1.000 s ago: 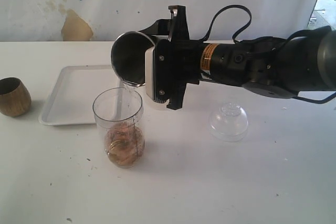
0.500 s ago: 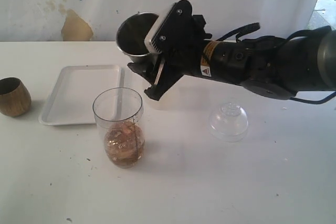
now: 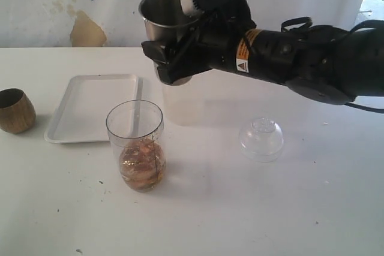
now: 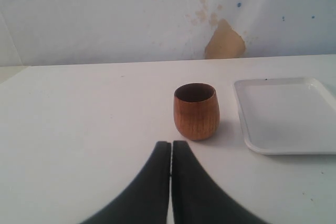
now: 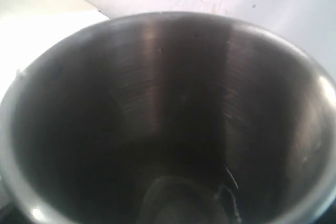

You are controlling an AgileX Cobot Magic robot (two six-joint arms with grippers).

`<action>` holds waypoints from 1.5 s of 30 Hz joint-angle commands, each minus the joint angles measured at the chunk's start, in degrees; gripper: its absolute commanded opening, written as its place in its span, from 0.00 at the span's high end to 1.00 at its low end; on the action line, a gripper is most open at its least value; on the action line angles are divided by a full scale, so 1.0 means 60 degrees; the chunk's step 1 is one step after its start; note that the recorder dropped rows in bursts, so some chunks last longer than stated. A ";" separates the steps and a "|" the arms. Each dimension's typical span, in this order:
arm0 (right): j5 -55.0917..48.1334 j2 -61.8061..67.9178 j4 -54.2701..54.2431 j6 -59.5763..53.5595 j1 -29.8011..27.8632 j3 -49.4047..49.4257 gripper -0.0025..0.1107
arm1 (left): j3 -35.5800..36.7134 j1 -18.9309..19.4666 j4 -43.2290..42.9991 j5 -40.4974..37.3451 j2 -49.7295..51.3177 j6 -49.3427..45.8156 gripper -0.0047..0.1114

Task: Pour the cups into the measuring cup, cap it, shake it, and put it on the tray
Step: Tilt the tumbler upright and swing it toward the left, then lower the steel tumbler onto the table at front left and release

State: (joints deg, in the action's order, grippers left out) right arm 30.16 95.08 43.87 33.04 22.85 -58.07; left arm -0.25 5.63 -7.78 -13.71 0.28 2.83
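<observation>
White table [image 3: 252,208] and a white wall [image 3: 48,4] with a tan peeled patch [image 3: 87,31] fill your exterior view. Your right gripper [image 3: 175,34] is clamped on the steel tumbler [image 3: 163,11], one finger on each side of its whole body. The tumbler is lifted off the table, mouth up and nearly upright. Below the fingers stands the measuring cup [image 3: 135,145], clear, with a dark scale down its side and brownish contents in its bottom part. Beside it lies the tray [image 3: 90,107], flat and white with a low rim. The wooden cup [image 3: 15,110] sits well apart from these fingers, past the tray. A frosted cup [image 3: 180,105] stands under your arm, and a clear dome lid [image 3: 261,139] rests near it.

In your left wrist view, the left gripper [image 4: 171,153] has its dark fingers pressed together, holding nothing. The wooden cup [image 4: 196,111], rounded and brown, stands upright just beyond the fingertips, not touching, next to the tray [image 4: 286,114].

In your right wrist view, the tumbler's dull grey inside [image 5: 168,103] fills the frame; the fingers are hidden.
</observation>
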 commanded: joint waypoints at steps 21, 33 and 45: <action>0.0985 -0.1584 0.3109 0.5850 0.2767 -0.0122 0.98 | 0.0042 -0.0003 0.0020 -0.0004 -0.0047 -0.0015 0.95; 0.0059 -0.0398 0.3073 0.5279 0.4662 -0.0122 0.98 | 0.0042 -0.0003 0.0020 -0.0004 -0.0047 -0.0015 0.95; 0.2407 0.2449 -0.0945 -0.0616 0.4855 -0.0122 0.98 | 0.0042 -0.0003 0.0002 -0.0004 -0.0047 -0.0016 0.95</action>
State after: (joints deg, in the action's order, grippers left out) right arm 37.88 107.55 46.89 37.43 51.78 -58.18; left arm -0.25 5.63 -7.78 -13.71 0.28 2.83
